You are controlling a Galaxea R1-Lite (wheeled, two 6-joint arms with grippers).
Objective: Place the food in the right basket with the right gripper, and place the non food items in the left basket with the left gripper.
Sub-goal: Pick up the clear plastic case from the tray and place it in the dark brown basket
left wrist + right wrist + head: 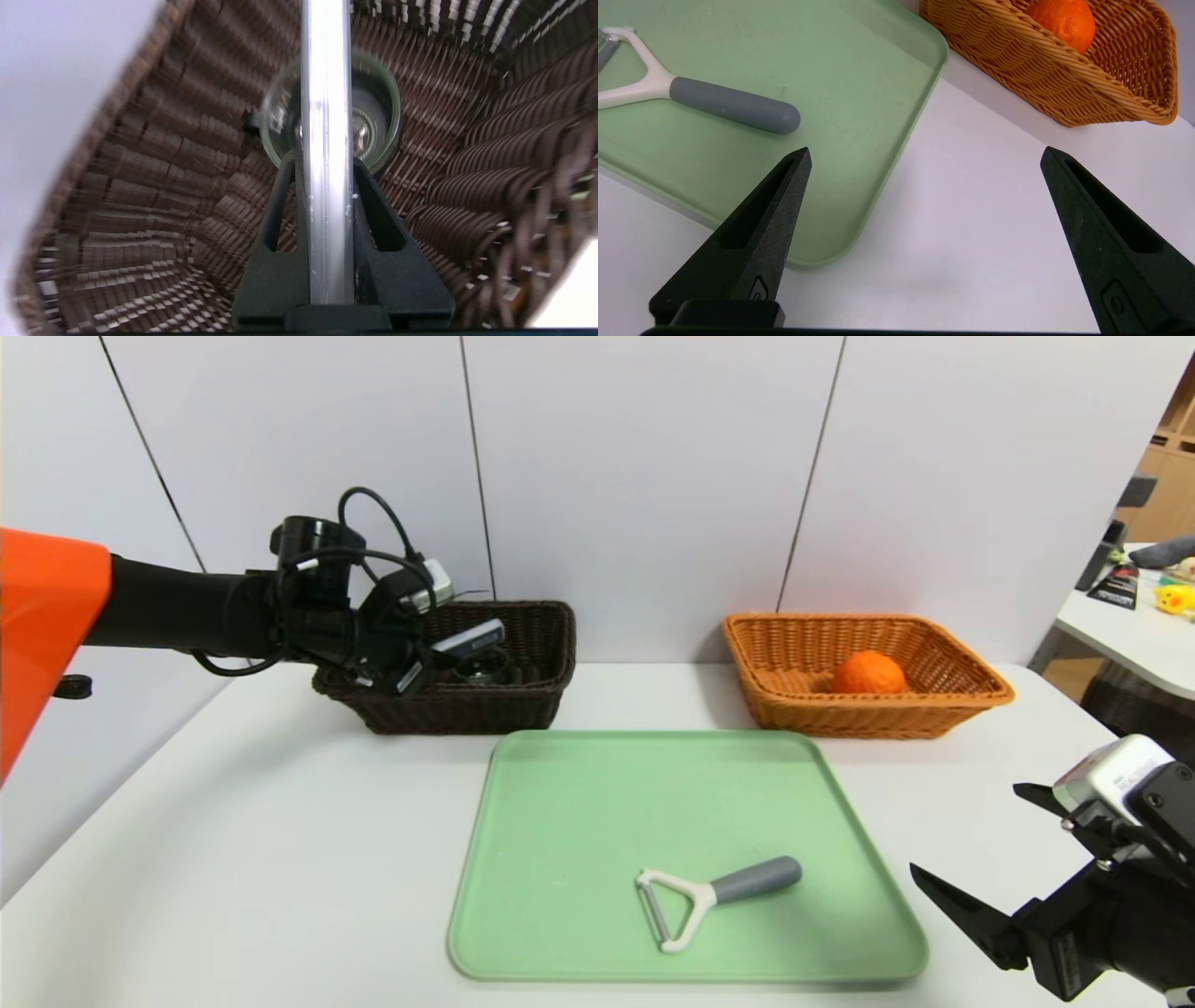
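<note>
a: state the position of the left gripper (327,196);
b: at the dark brown basket (457,709), fingers closed on the grey bar (328,140); the round glass dish (387,112) lies in that basket, below the bar;
a: and the right gripper (966,868)?
b: open, holding nothing, beside the green tray (644,803); the peeler (747,882) lies on the tray;
a: location of the orange fruit (868,674)?
b: inside the orange-tan basket (878,714)
</note>
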